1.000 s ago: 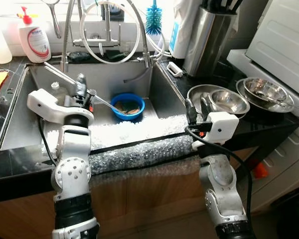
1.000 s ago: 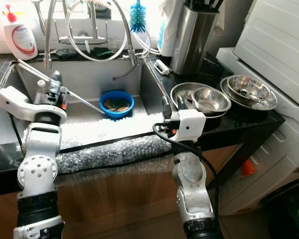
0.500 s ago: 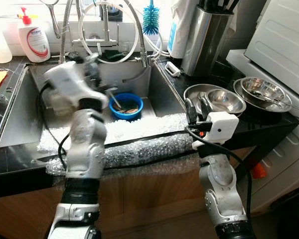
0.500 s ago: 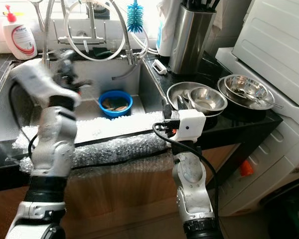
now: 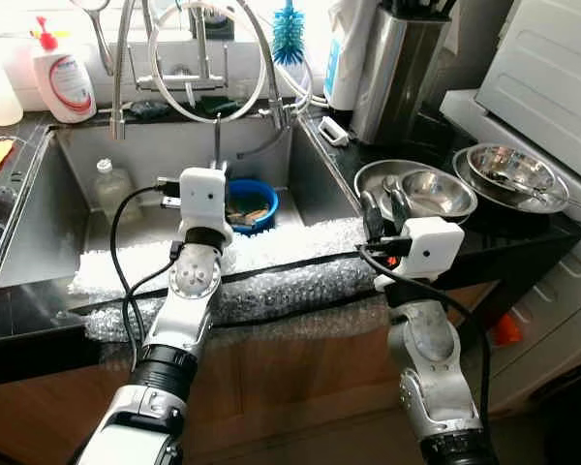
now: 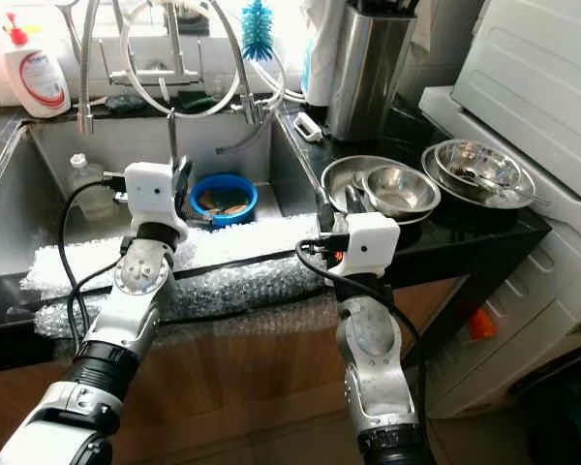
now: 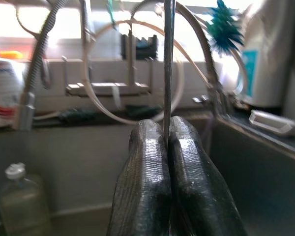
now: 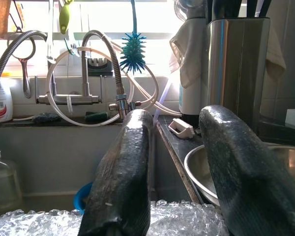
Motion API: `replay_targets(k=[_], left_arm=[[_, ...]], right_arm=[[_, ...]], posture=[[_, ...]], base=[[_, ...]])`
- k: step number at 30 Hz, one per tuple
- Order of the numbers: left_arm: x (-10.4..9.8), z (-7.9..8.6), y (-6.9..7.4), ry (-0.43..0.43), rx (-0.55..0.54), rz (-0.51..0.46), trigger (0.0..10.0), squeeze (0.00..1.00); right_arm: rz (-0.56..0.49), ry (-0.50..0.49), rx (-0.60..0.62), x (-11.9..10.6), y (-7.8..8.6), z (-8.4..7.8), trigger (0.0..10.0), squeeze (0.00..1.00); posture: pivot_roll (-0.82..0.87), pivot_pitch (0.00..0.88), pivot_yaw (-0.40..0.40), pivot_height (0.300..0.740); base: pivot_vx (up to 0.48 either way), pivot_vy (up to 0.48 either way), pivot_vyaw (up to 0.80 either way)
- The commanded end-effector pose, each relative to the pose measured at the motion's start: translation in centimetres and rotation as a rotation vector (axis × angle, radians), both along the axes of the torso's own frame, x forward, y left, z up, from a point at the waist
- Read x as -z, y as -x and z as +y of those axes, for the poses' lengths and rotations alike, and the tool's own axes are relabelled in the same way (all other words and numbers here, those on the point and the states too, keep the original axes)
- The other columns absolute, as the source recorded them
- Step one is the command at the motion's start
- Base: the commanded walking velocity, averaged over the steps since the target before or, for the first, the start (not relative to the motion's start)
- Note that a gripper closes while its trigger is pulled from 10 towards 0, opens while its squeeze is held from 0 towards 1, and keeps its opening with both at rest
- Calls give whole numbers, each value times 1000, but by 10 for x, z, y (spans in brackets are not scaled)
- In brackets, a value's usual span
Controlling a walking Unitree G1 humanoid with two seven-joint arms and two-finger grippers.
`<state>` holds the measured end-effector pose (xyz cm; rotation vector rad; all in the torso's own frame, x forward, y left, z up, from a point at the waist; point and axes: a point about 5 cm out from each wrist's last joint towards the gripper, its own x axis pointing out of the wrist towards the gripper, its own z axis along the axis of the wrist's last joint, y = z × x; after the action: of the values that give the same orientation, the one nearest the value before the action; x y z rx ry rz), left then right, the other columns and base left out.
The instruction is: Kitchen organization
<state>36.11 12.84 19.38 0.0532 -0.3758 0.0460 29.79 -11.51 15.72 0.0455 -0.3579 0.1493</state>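
My left gripper point(image 7: 168, 147) has swung from the sink's point(image 5: 39, 208) left side to beside the blue bowl point(image 5: 250, 205), clenched on an upright metal utensil point(image 7: 168, 69), while my right gripper point(image 8: 174, 162) idles, fingers apart, so I judge the pick done.

We see a steel sink point(image 5: 39, 208) set into a dark table point(image 5: 523, 242). Sheets of bubble wrap point(image 5: 281, 276) lie over the sink's front edge. Behind the sink, a coiled spring faucet point(image 5: 261, 44) rises beside a blue bottle brush point(image 5: 289, 21). A white soap dispenser point(image 5: 63, 77) with a red pump stands at the back left corner. To the right of the brush stands a tall steel knife block point(image 5: 395, 73). A white appliance point(image 5: 552, 68) fills the far right.
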Motion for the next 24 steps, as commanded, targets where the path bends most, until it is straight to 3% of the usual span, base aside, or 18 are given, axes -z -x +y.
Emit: replay_targets(k=[1, 7, 13, 18, 24], left_arm=[[-11, 1, -4, 12, -21, -32, 10000, 0], [-10, 21, -17, -27, -104, 43, 10000, 0], [2, 40, -19, -135, -156, 117, 10000, 0], [8, 55, -15, -138, -191, 129, 10000, 0], [18, 54, -12, -123, -187, 166, 10000, 0]], right_arm=[[-11, 2, 1, -2, 1, -1, 10000, 0], [-7, 11, -9, -1, 0, 0, 10000, 0], [3, 16, -22, 1, 2, 2, 10000, 0], [9, 26, -31, 2, 1, 3, 10000, 0], [14, 35, -48, 3, 1, 5, 10000, 0]], posture=[[5, 0, -60, 740], [-1, 0, -57, 740], [-1, 0, -57, 740], [7, 0, -62, 740], [6, 0, -65, 740]], base=[[0, 0, 0], [0, 0, 0], [0, 0, 0], [0, 0, 0], [0, 0, 0]])
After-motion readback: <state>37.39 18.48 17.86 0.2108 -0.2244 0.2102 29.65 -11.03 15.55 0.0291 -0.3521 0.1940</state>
